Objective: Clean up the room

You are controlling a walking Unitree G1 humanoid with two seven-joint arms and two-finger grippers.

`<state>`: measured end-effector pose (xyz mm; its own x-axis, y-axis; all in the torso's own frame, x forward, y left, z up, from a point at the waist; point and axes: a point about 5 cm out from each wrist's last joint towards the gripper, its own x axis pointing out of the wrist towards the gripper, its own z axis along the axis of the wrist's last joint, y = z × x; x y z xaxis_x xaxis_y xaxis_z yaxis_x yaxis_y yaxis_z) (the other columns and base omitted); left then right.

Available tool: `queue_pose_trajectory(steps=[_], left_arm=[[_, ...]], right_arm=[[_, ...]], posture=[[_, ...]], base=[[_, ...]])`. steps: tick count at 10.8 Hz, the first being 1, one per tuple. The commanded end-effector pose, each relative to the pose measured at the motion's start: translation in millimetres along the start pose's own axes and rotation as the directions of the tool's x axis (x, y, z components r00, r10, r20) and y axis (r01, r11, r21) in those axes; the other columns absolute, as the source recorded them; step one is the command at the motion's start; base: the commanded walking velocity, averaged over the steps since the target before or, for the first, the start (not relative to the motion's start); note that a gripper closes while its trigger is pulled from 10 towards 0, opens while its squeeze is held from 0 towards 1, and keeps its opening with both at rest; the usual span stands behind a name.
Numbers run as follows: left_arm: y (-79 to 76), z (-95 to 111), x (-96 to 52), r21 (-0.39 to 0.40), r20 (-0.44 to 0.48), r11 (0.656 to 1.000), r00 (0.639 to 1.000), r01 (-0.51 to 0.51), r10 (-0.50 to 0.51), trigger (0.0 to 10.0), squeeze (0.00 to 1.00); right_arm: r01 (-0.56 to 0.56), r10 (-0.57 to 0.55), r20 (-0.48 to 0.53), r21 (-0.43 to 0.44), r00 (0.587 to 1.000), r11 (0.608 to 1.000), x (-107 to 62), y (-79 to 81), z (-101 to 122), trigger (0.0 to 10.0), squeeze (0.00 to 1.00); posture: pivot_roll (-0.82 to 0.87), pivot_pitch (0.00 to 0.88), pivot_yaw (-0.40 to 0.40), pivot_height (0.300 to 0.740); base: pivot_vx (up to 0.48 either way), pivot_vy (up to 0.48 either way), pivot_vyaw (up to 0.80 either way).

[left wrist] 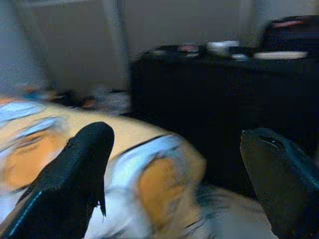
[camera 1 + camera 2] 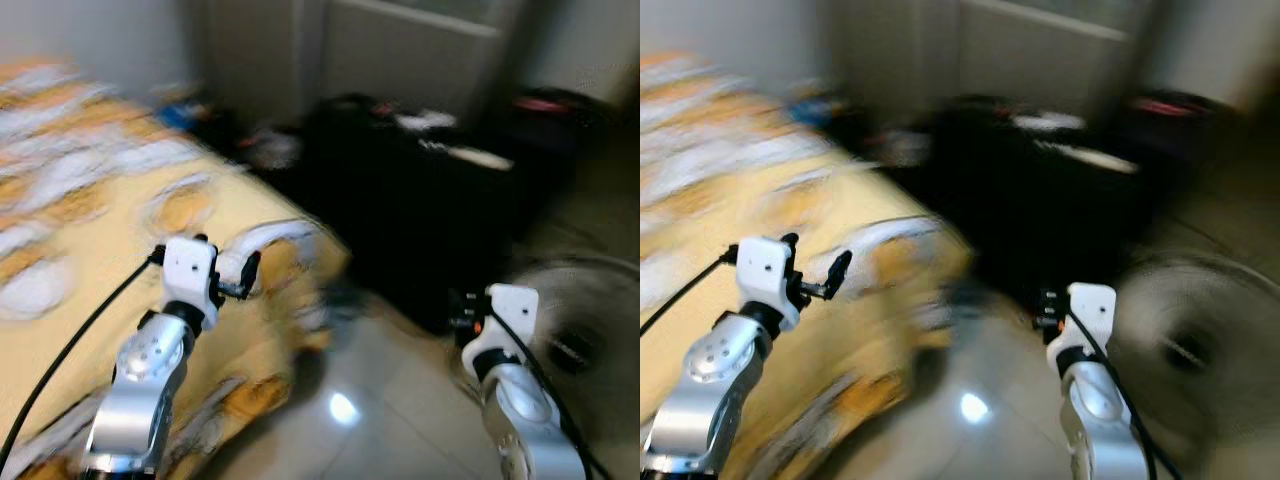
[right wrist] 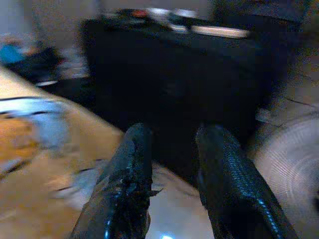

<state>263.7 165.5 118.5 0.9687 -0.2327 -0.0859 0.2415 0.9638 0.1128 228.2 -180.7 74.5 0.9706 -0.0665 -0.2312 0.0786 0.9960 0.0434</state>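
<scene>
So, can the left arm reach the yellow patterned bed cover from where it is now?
Probably yes. The left gripper hangs open well above the corner of the yellow patterned bed cover, and nothing lies between them. The picture is blurred, so I cannot tell the gap exactly.

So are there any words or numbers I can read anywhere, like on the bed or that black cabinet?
None: the pictures are blurred, and no words or numbers can be read.
Bedspread: an orange, white and yellow pattern, no letters.
Black cabinet: things on top too blurred to read.
Fan: no label readable.
</scene>
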Motion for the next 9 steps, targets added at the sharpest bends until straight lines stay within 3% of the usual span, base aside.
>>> queue_pose_trajectory(steps=[1, 9], left_arm=[[-4.3, 1, 0.4, 0.003, 0.005, 1.0, 1.0, 0.028, -0.028, 10.0, 0.0], [11.4, -9, -15.6, 0.001, -0.018, 1.0, 1.0, -0.018, 0.018, 10.0, 0.0]], right_arm=[[0.021, -0.021, 0.007, 0.004, 1.0, 1.0, 0.2, -4.5, 2, 10.0, 0.0], [0.023, -0.023, 0.038, 0.001, 0.999, 1.0, 0.9, -4.2, 5, 10.0, 0.0]], posture=[[-0.06, 0.0, 0.018, 0.74], [-0.05, 0.0, 0.015, 0.74]], base=[[0.345, 0.0, -0.78], [0.326, 0.0, -0.78]])
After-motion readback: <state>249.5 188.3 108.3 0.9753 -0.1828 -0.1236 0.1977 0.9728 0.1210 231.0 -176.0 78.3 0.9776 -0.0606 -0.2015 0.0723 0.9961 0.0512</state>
